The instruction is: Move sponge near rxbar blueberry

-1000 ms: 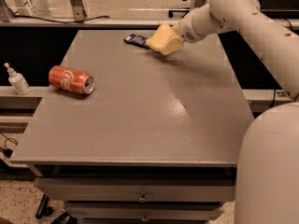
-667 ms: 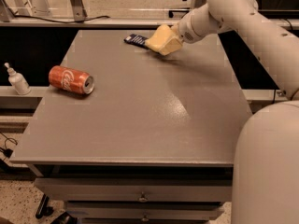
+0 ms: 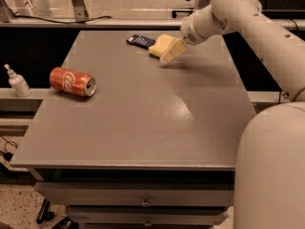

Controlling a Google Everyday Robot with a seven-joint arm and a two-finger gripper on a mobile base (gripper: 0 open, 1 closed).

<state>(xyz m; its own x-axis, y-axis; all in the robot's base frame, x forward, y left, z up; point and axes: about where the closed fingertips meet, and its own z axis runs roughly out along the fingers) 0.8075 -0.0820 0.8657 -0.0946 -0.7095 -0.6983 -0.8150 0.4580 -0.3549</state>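
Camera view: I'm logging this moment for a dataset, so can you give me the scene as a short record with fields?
sponge: on the table's far part, just right of the bar
rxbar blueberry: lying flat, far part of the table
gripper: low at the sponge's right side
soda can: on its side, left part, well apart from the others
table: grey top, drawers below
bottle: upright on the ledge left of the table
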